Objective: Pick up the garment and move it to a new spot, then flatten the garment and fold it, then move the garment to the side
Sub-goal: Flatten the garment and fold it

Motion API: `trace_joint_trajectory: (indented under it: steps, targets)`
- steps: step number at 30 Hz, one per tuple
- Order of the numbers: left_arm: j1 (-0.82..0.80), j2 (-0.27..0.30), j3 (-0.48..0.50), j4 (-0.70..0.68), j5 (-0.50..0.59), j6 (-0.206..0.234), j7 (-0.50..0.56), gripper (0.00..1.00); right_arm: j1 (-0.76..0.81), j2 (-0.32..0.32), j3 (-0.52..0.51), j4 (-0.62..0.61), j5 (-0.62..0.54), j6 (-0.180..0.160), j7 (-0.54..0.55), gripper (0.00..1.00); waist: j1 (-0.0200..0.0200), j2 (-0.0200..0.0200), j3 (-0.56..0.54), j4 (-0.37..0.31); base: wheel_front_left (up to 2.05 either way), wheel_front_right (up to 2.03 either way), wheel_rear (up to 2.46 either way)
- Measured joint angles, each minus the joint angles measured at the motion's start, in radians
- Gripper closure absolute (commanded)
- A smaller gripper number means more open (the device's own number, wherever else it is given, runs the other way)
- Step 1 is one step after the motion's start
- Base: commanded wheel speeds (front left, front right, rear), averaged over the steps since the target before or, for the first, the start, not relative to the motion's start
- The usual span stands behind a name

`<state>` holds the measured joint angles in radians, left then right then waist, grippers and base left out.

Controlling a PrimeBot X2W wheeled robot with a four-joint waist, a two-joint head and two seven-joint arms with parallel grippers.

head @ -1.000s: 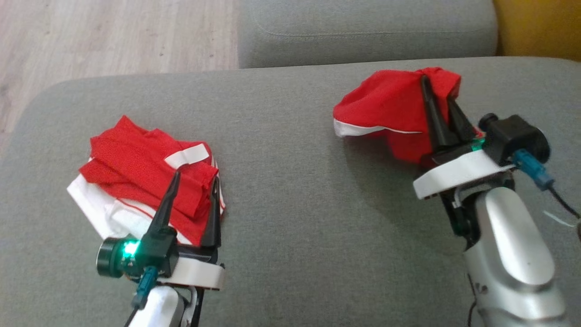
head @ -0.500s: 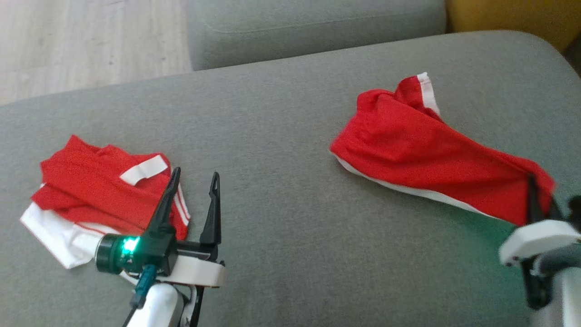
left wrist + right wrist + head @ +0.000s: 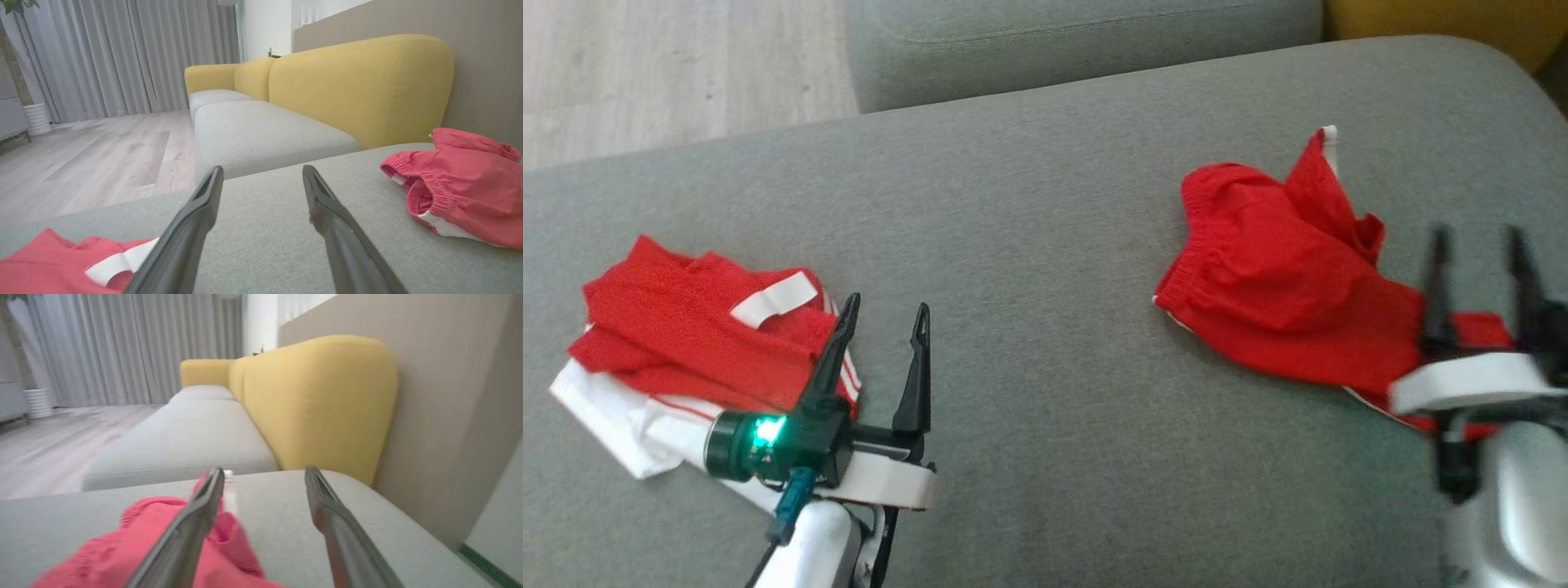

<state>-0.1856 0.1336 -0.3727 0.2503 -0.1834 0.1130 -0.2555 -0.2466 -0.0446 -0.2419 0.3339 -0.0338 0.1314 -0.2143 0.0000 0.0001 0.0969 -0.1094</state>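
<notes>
In the head view, the red shorts [image 3: 1274,278] lie crumpled on the right side of the grey seat cushion [image 3: 1045,245], elastic waistband to the left and a white-trimmed edge sticking up at the far side. The right gripper [image 3: 1476,238], blurred, stands over their near right end with its fingers spread. Whether it touches the cloth cannot be told. The left gripper [image 3: 885,312] is at the near left, fingers wide apart and holding nothing, just right of a pile of folded red and white clothes [image 3: 678,343].

In the left wrist view, the two spread fingers point across bare cushion, with the shorts to the far right and the pile at the near left. A yellow sofa back [image 3: 359,81] and grey curtains [image 3: 122,53] stand beyond.

In the right wrist view, the fingers are parted, nothing between them. The left one crosses in front of the red cloth.
</notes>
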Motion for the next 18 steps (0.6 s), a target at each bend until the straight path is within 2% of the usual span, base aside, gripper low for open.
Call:
trace_joint_trajectory:
  steps: [5, 8, 12, 18]
  targets:
    - [0.000, -0.011, 0.004, 0.004, 0.010, -0.009, 0.000, 0.00, 0.057, 0.001, 0.263, -0.084, 0.057, 0.000, -0.024, 0.00, 0.0000, 0.0000, 0.003, 0.044, 0.00, 0.00, 0.00]
    - [-0.001, -0.018, 0.005, 0.005, 0.010, -0.013, 0.000, 0.00, 0.093, 0.000, 0.350, -0.069, 0.043, 0.000, 0.002, 0.00, 0.0000, 0.0000, 0.007, 0.076, 0.00, 0.00, 0.00]
    - [-0.002, -0.023, 0.006, 0.006, 0.018, -0.017, 0.000, 0.00, 0.089, 0.000, 0.377, -0.008, -0.014, 0.000, 0.067, 0.00, 0.0000, 0.0000, 0.018, 0.121, 0.00, 0.00, 0.00]
    - [-0.020, -0.035, 0.005, 0.012, 0.019, -0.031, 0.000, 0.00, 0.019, -0.001, 0.342, 0.104, -0.091, 0.000, 0.145, 0.00, 0.0001, 0.0000, 0.048, 0.179, 0.00, 0.00, 0.00]
